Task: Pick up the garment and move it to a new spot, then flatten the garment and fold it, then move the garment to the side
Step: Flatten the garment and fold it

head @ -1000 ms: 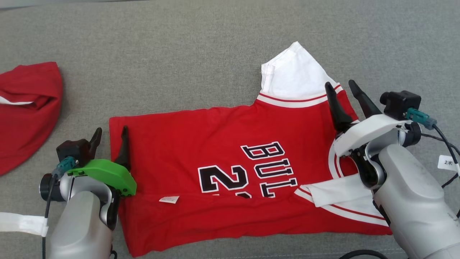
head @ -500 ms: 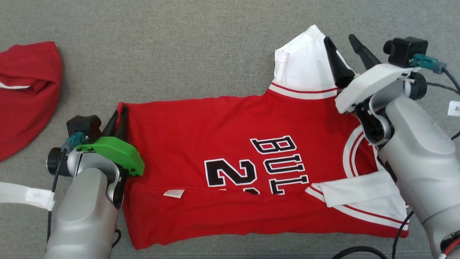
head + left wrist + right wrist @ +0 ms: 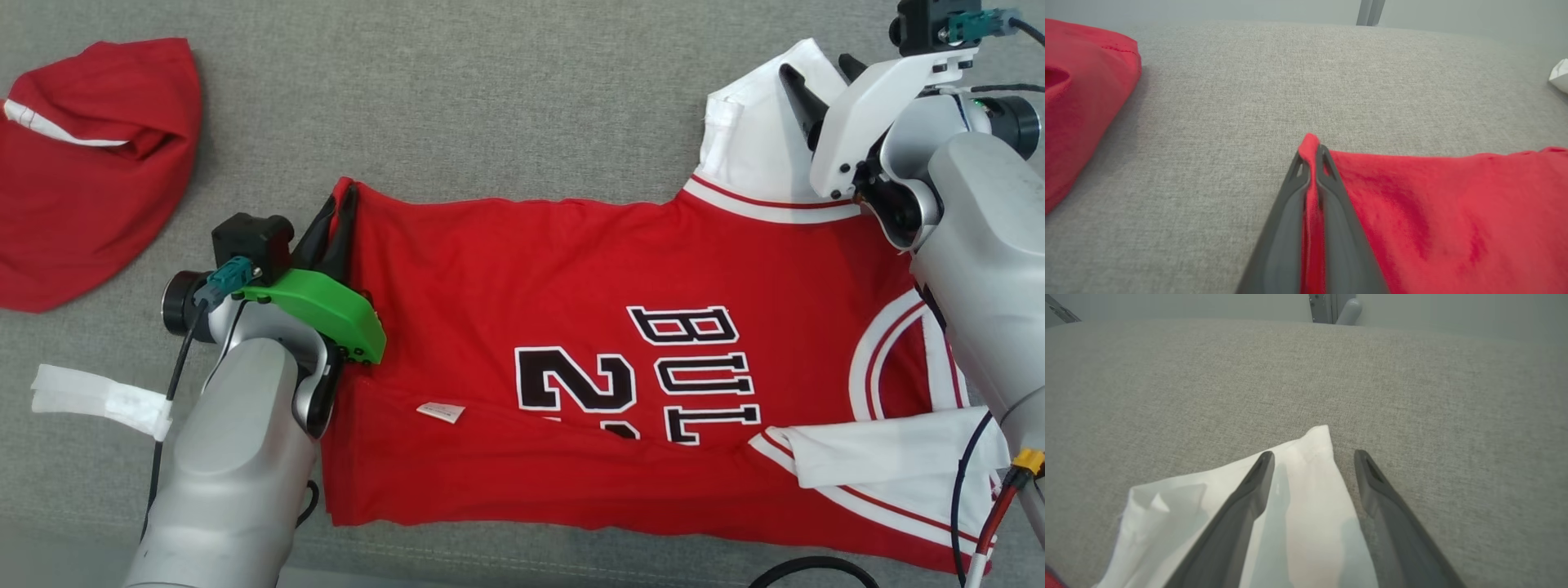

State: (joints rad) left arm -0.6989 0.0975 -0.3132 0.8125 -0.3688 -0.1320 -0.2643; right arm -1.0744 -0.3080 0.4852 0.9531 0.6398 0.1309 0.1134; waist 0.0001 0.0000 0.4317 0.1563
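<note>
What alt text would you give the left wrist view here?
The jaws of the left gripper are shut on a corner of the red jersey, which spreads to the right over a grey fabric surface. A second red garment lies apart at the left edge.

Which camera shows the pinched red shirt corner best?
The left wrist view: the jersey corner pokes up close between the left gripper and its shut fingers. The head view shows it small. The right wrist view catches the white sleeve instead.
</note>
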